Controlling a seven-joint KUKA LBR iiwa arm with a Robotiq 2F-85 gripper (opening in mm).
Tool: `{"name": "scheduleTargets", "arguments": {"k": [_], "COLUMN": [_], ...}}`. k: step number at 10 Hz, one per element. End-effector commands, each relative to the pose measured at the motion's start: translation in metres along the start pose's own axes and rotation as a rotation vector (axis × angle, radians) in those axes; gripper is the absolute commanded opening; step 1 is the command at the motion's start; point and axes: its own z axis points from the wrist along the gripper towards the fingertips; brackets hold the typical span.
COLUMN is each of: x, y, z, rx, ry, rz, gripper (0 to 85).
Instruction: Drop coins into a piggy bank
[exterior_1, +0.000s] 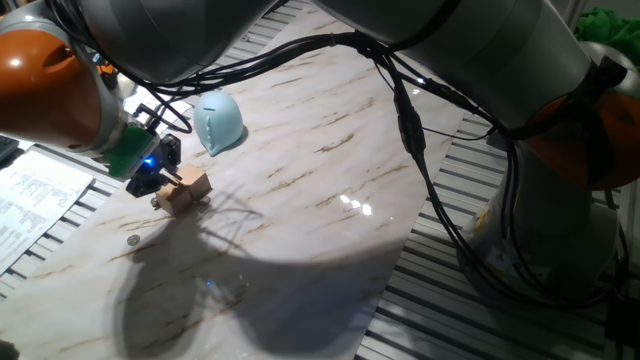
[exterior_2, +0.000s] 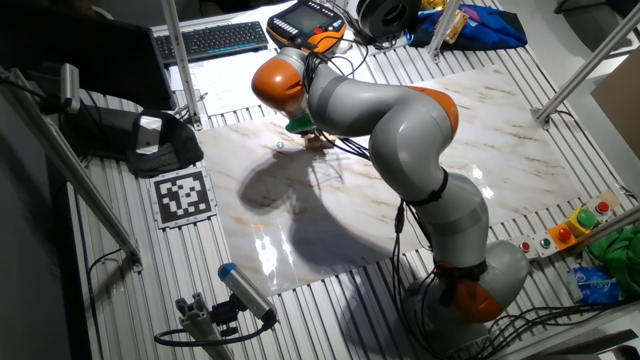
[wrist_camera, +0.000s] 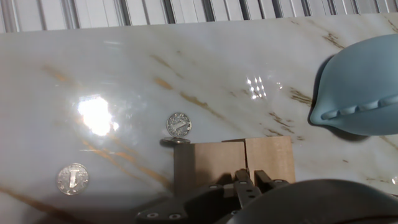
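You're looking at a marble-patterned board (exterior_2: 520, 130) laid on a ribbed metal table (exterior_2: 120, 270), with bright lamp glare (wrist_camera: 96, 115) on its glossy face. At the upper left of the other fixed view sits a keyboard (exterior_2: 212, 39) (dark, by papers); a printed marker tag (exterior_2: 182, 196) lies lower left.

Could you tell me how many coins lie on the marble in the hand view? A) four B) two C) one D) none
B: the hand view shows one coin just beyond the wooden cubes and a second coin off to the left.
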Motion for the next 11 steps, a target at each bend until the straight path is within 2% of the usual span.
{"name": "scheduleTargets", "arguments": {"k": [1,11], "x": [0.0000,0.0011], "y": [0.0001,0.0010], "z": [0.0003,0.0046], "rx": [-0.002,0.006], "ry": [0.000,-0.008], "rz": [0.000,-0.004], "gripper": [17.0,17.0]}}
